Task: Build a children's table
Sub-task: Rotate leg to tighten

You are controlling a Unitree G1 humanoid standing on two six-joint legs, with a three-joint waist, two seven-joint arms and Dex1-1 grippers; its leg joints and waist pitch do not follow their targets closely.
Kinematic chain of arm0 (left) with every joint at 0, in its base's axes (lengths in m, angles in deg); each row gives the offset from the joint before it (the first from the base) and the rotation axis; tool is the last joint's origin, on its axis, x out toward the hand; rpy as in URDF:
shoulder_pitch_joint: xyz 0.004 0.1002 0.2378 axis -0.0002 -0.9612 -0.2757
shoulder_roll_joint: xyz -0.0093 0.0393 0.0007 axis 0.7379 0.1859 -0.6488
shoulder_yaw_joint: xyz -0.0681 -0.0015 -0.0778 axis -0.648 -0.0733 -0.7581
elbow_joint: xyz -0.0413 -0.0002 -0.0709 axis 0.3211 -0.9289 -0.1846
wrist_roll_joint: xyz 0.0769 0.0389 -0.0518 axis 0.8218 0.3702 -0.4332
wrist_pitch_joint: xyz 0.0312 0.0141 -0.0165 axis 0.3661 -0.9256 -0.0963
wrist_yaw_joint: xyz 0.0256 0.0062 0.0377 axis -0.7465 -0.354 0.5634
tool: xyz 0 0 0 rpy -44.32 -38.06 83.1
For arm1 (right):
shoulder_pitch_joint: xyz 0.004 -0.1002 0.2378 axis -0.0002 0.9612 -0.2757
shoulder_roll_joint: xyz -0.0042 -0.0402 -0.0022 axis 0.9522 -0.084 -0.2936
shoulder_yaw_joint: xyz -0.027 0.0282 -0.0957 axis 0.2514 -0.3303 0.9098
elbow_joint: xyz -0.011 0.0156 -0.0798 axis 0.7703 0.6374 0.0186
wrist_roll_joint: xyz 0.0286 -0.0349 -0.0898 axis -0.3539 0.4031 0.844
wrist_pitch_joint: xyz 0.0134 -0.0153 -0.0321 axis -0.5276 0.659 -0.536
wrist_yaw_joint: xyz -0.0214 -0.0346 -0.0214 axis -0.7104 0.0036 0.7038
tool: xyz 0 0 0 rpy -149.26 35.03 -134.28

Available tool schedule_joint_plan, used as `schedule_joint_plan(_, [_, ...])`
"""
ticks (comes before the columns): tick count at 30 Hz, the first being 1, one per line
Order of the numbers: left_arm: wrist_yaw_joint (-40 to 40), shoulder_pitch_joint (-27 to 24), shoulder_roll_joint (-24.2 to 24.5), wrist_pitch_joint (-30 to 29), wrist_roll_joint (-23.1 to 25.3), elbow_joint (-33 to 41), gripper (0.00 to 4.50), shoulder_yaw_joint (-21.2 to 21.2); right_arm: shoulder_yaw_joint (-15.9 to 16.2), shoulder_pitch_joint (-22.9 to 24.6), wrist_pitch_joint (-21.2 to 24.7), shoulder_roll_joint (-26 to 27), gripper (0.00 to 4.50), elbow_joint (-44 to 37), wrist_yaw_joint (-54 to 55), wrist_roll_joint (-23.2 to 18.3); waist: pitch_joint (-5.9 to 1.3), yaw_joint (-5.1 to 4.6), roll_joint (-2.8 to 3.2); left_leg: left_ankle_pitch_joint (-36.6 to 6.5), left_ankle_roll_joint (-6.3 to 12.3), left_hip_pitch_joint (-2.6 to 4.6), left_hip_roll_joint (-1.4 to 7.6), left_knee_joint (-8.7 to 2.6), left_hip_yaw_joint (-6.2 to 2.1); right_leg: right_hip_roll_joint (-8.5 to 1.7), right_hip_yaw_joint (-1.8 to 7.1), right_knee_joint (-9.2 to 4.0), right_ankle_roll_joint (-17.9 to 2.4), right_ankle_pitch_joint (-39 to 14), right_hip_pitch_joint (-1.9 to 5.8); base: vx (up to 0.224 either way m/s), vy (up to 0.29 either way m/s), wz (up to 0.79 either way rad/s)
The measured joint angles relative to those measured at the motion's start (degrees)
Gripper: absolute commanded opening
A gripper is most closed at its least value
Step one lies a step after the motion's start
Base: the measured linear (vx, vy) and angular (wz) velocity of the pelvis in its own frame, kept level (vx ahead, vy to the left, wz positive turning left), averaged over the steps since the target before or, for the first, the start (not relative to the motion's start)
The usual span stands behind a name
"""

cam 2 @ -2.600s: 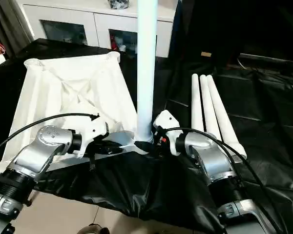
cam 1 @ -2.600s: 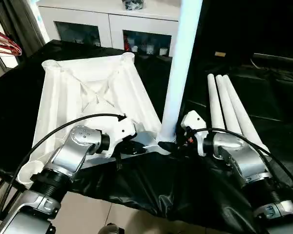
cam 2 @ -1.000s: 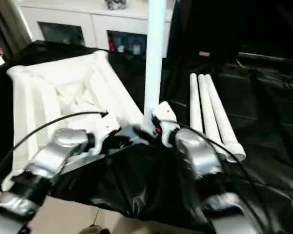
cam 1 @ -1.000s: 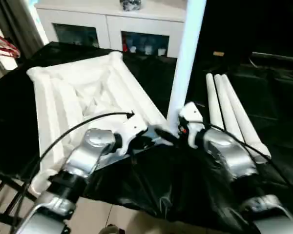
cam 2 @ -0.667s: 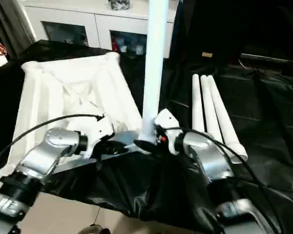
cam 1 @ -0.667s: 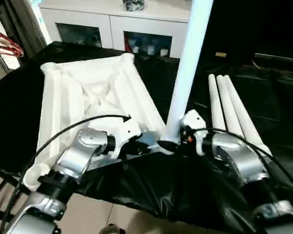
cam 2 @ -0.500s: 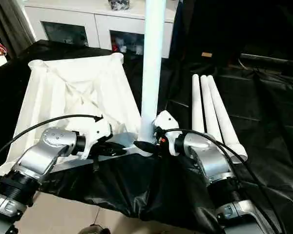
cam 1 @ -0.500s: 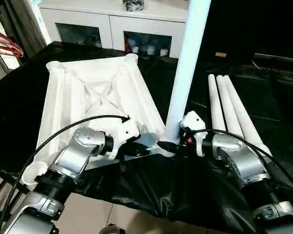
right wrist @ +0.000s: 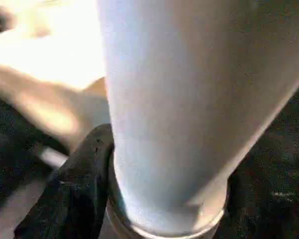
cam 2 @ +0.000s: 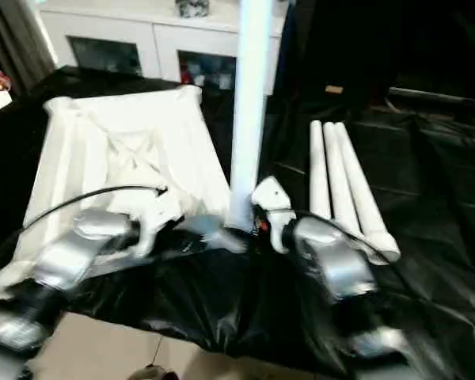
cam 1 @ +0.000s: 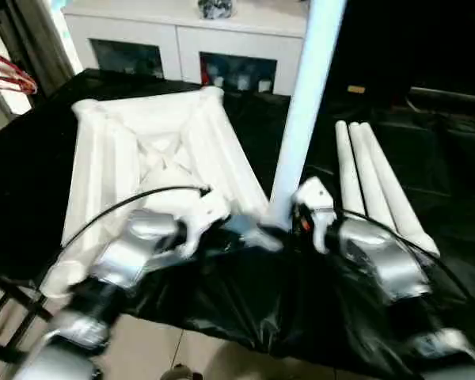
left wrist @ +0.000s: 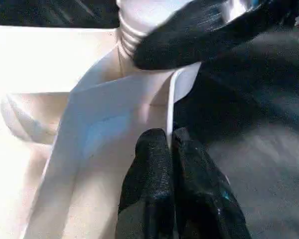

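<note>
The white tabletop [cam 1: 154, 162] lies upside down on the black-covered work table [cam 1: 427, 166], ribbed underside up, and one leg [cam 1: 305, 111] stands upright in the near corner socket on the robot's right side of the tabletop. I'd judge the job about a quarter begun: that first leg is seated or nearly so, with thread rings showing at its foot in the left wrist view, while three spare legs [cam 1: 372, 186] lie side by side on the cloth just right of it, untouched, and the far corner sockets [cam 1: 212, 93] are empty. The left gripper [left wrist: 170, 164] has its black fingers pressed tight on the thin near edge wall of the tabletop, pinning it down beside the socket. The right gripper [cam 1: 289, 224] sits at the base of the upright leg, its dark fingers [right wrist: 82, 169] wrapped around the tube's foot, clasping it, I believe. Compared with half a second ago, the leg leans a touch further to the right at its top, the tabletop has twisted slightly on the cloth, and both silver forearms have shifted in towards the socket, blurred with motion, as if the leg is being worked home.
</note>
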Motion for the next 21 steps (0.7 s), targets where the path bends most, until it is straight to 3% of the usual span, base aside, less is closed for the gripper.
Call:
schedule_joint_plan(2, [5.4, 1.4, -3.3, -1.6, 0.1, -2.5, 0.00, -1.2, -2.4, -2.0, -0.6, 3.1, 2.69, 3.8, 7.9, 0.1, 0.00, -0.30, 0.00, 0.0, 0.00, -0.01, 0.00, 0.01, 0.00, -0.01, 0.00, -0.03, 0.0, 0.0, -0.02, 0.000, 0.000, 0.00])
schedule_joint_plan(7, [9.7, 2.4, -5.9, -2.6, 0.0, -3.6, 0.00, -2.0, -3.3, -4.5, -2.6, 5.7, 2.69, 8.0, 15.7, 0.6, 0.00, -0.64, 0.00, 0.0, 0.01, -0.02, 0.00, -0.03, 0.01, -0.01, -0.01, 0.00, 0.0, 0.1, -0.04, 0.000, 0.000, 0.00])
schedule_joint_plan(8, [9.8, 2.4, -6.0, -2.6, 0.1, -3.6, 0.00, -2.1, -3.7, -5.0, -3.0, 6.0, 3.25, 8.8, 15.8, 0.6, 0.00, -0.64, 0.00, 0.0, 0.01, -0.02, 0.00, -0.05, 0.01, -0.01, -0.01, 0.00, -0.1, 0.2, -0.04, 0.000, 0.000, 0.00])
schedule_joint_plan(15, [9.4, 2.2, -4.7, -1.5, 0.8, -2.9, 0.00, -1.9, -4.2, -5.3, -4.6, 5.9, 3.77, 9.5, 11.6, 0.3, 0.00, -1.05, 0.01, 0.0, 0.04, -0.10, 0.00, -0.09, 0.01, -0.01, -0.01, -0.03, -0.1, 0.2, -0.12, 0.000, 0.000, 0.00])
schedule_joint_plan(21, [1.3, -0.7, 0.9, 1.6, 0.3, 0.9, 0.00, -0.8, 0.3, -1.9, -4.8, -0.2, 3.77, 4.3, -3.0, -0.7, 0.01, -1.08, 0.03, 0.0, 0.04, -0.11, 0.00, -0.15, 0.02, -0.01, -0.01, -0.05, 0.0, 0.2, -0.15, 0.000, 0.000, 0.00])
